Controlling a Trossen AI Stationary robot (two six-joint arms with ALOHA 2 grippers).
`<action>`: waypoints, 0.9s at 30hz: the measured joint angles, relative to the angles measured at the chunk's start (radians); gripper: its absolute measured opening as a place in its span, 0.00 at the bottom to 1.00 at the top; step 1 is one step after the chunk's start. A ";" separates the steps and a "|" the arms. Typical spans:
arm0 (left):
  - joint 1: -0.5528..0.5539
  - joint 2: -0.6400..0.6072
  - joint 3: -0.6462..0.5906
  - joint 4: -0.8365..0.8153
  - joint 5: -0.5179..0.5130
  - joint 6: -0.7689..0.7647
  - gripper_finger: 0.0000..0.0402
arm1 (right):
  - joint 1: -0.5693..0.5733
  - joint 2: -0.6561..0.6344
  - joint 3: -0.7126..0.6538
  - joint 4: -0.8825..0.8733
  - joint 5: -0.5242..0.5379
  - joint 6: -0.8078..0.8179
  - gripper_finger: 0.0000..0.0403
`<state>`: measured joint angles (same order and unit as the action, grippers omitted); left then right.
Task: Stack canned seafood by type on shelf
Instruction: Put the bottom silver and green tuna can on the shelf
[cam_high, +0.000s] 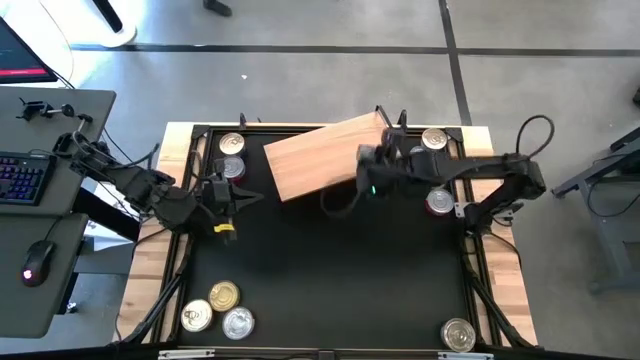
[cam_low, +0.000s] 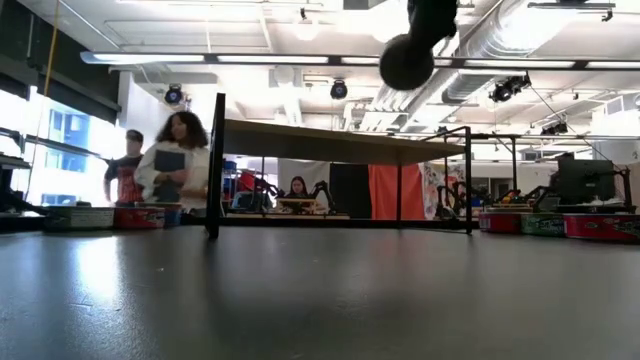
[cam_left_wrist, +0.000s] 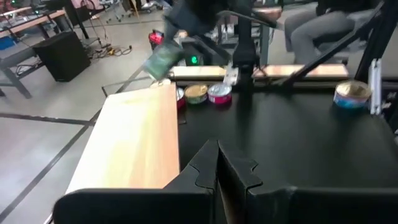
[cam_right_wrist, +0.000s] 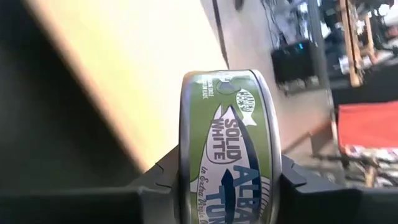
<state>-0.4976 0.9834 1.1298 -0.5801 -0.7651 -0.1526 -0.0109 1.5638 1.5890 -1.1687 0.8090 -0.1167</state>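
The shelf (cam_high: 318, 156) is a light-brown board that stands askew at the table's far middle; the low view shows it raised on dark legs (cam_low: 214, 170). My right gripper (cam_high: 362, 170) hangs above the shelf's right end, shut on a green-labelled tuna can (cam_right_wrist: 227, 155). My left gripper (cam_high: 240, 198) is shut and holds nothing, left of the shelf and above the black mat; its closed fingers (cam_left_wrist: 217, 163) point toward the shelf (cam_left_wrist: 137, 137). Other cans rest flat on the mat at the far left (cam_high: 231, 146), near left (cam_high: 224, 296) and far right (cam_high: 434, 140). My right gripper pinches the tuna can between its two fingers (cam_right_wrist: 163, 177), one on each flat end (cam_right_wrist: 184, 155). The can stands on edge across the gap, its curved green label facing the wrist camera. It is lifted clear, with the shelf's top (cam_right_wrist: 137, 68) beyond it.
More cans sit at the near left (cam_high: 197, 318) (cam_high: 238, 322), near right (cam_high: 458, 334) and right (cam_high: 440, 201), with two more at the far left (cam_high: 232, 168). The mat's middle (cam_high: 340, 270) is bare. People stand and sit in the room beyond the table (cam_low: 180, 150).
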 joint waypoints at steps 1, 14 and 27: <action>0.000 0.002 -0.007 0.003 0.000 -0.003 0.00 | -0.037 0.006 0.000 0.010 0.000 -0.031 0.30; -0.002 0.004 -0.022 0.021 0.048 -0.082 0.00 | -0.294 0.162 0.000 0.192 -0.042 -0.314 0.31; -0.002 0.004 -0.022 0.023 0.049 -0.092 0.00 | -0.339 0.238 -0.001 0.194 -0.001 -0.381 0.32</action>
<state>-0.4992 0.9874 1.1076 -0.5568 -0.7160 -0.2443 -0.3496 1.8015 1.5883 -0.9747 0.8079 -0.4973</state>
